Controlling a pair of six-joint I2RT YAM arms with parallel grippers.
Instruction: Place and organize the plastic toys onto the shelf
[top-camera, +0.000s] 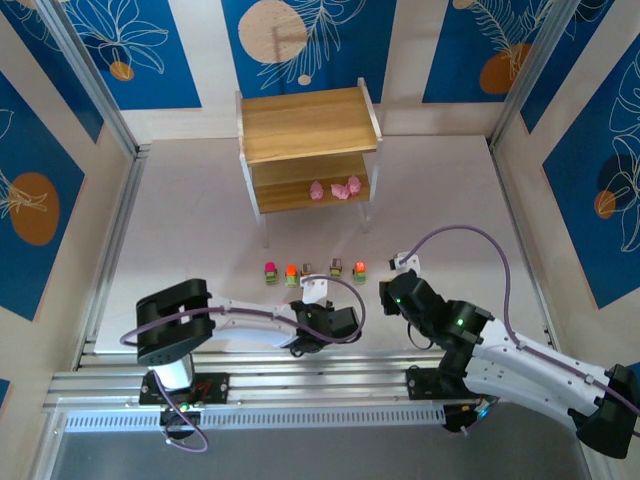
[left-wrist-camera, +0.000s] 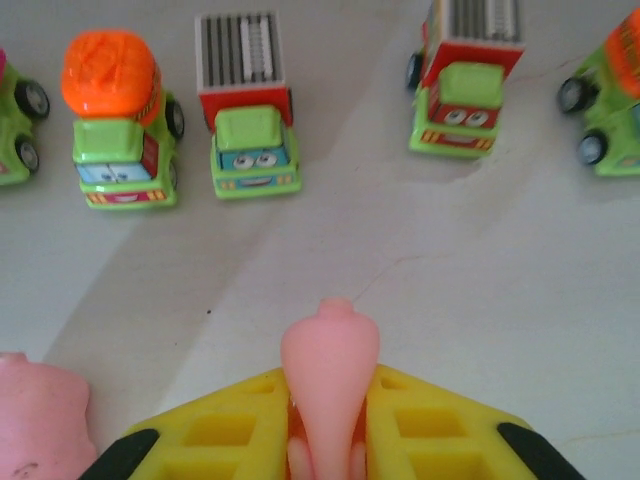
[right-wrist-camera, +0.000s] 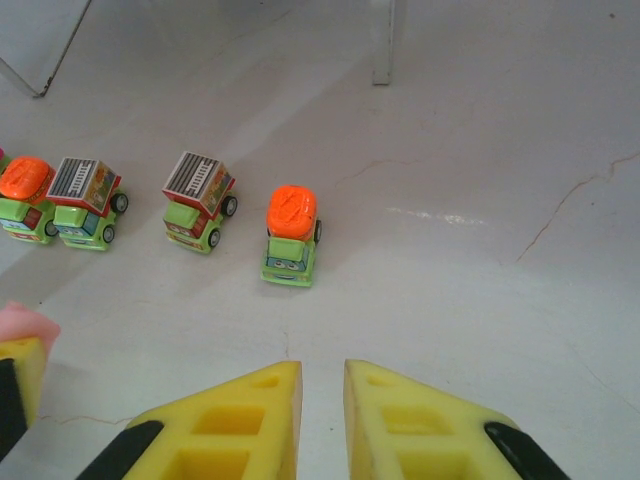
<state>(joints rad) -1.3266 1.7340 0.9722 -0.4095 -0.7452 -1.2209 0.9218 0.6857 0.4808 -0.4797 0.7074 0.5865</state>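
With our left gripper pinching a pink figure near the trucks, we next carry it far to the shelf.

A pale grey-white tabletop with hairline cracks fills the centre. Cream wall panels carrying blue leaf-patterned posters with orange discs enclose it from nine through three o'clock. Lighting is soft, even.

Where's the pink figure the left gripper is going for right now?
The pink figure is clamped in the left gripper, low in the left wrist view, just in front of the row of toy trucks on the table.
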